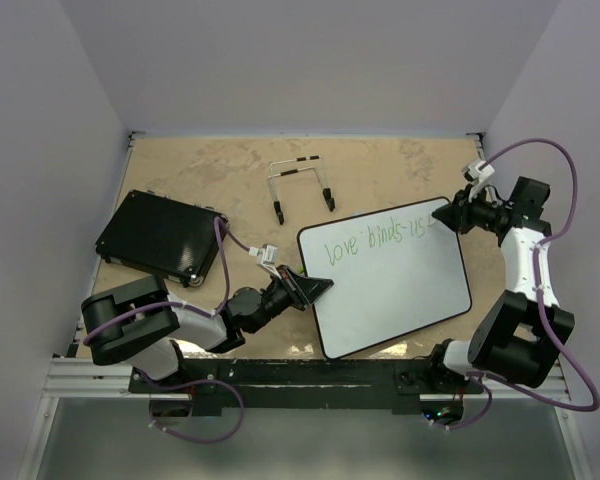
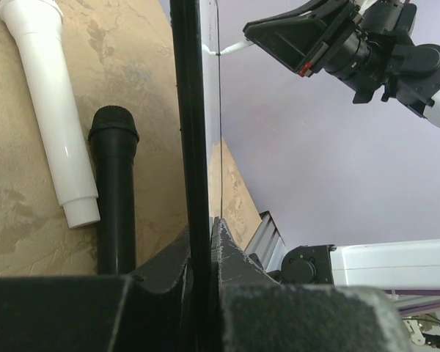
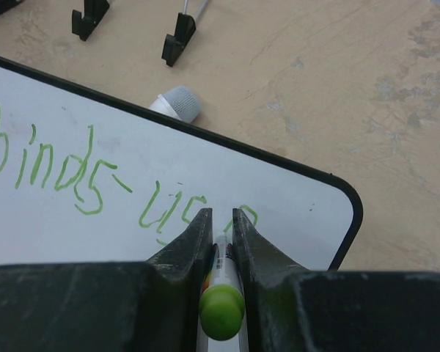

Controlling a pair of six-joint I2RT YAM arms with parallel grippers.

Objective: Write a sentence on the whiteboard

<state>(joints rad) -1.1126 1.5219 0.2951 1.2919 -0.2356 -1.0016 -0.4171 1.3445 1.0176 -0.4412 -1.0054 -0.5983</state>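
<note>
Left fingers (image 2: 231,258) grip the whiteboard (image 1: 400,285) rim, right fingers (image 3: 187,249) pinch a green marker (image 3: 221,309).

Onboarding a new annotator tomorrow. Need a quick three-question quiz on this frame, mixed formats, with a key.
1. Multiple choice: what is between the fingers of the right gripper?
A) a green marker
B) a black microphone
C) nothing

2. True or false: the left gripper hangs clear of the whiteboard.

3. Fill in: the third word of the sentence written on the board reads ___.

Key:
1. A
2. False. Its fingers are clamped on the board's black framed edge.
3. us
</note>
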